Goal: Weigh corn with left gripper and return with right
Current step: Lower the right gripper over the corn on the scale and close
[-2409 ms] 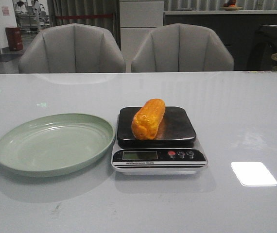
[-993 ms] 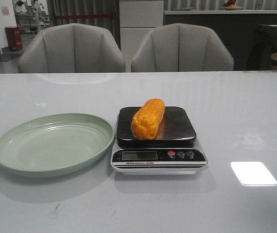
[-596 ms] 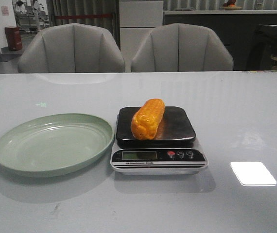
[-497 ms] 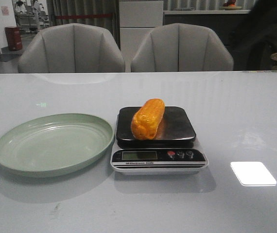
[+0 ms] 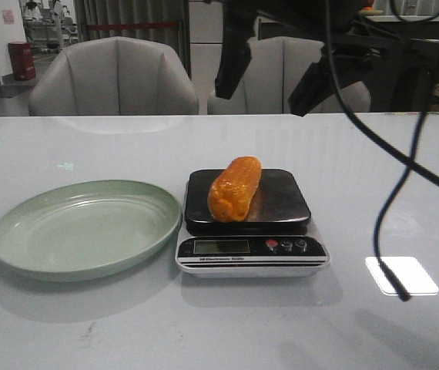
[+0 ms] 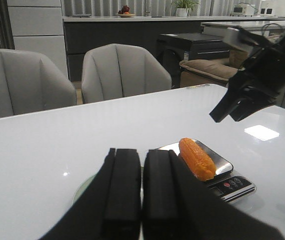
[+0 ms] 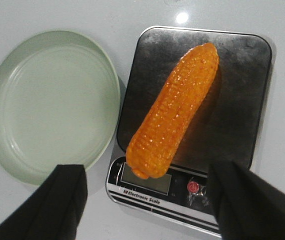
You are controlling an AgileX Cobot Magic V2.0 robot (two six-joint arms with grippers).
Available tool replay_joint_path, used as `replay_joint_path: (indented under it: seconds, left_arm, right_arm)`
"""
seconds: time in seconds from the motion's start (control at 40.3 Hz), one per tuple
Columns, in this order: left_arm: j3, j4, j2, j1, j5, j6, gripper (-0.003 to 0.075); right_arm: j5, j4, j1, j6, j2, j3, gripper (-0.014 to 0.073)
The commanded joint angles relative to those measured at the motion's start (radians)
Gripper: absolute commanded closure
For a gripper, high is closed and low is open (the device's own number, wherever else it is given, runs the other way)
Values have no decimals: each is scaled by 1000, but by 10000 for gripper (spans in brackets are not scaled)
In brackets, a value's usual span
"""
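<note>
The orange-yellow corn (image 5: 235, 189) lies on the black platform of the electronic scale (image 5: 281, 202), one end over the display. My right gripper (image 5: 269, 77) hangs high above the scale, dark and wide open. In the right wrist view its fingers (image 7: 65, 200) stand far apart, with the corn (image 7: 175, 110) and the scale (image 7: 237, 100) below them. My left gripper (image 6: 142, 195) is shut and empty, away from the corn (image 6: 196, 158). It is out of the front view.
An empty pale green plate (image 5: 81, 227) sits left of the scale, also in the right wrist view (image 7: 52, 100). A black cable (image 5: 393, 200) dangles from the right arm over the table's right side. Two grey chairs (image 5: 115, 77) stand behind the table.
My right arm has come into the front view from the upper right and now hangs over the scale, its cable trailing down. The corn, scale and plate have not moved.
</note>
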Motion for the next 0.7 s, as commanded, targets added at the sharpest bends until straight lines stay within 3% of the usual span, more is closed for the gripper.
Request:
replay_joint_path:
  seconds: [0.0,0.248,0.397,0.671]
  left_arm:
    - [-26,9,-15,-1,-74,2,588]
    - [-26,9,-15,-1,-74,2,588]
    - [-26,9,-15,-1,-74,2,588]
    - [-26,9,-16,-1,-74,2,588]
  right_arm:
    - [59,-98,24,105,40,-135,-3]
    - [204,-270,93,384,214,-323,-3]
    - [293,-270,93,445,297,-365,-3]
    - [250,-255,93,501,371,-366,8]
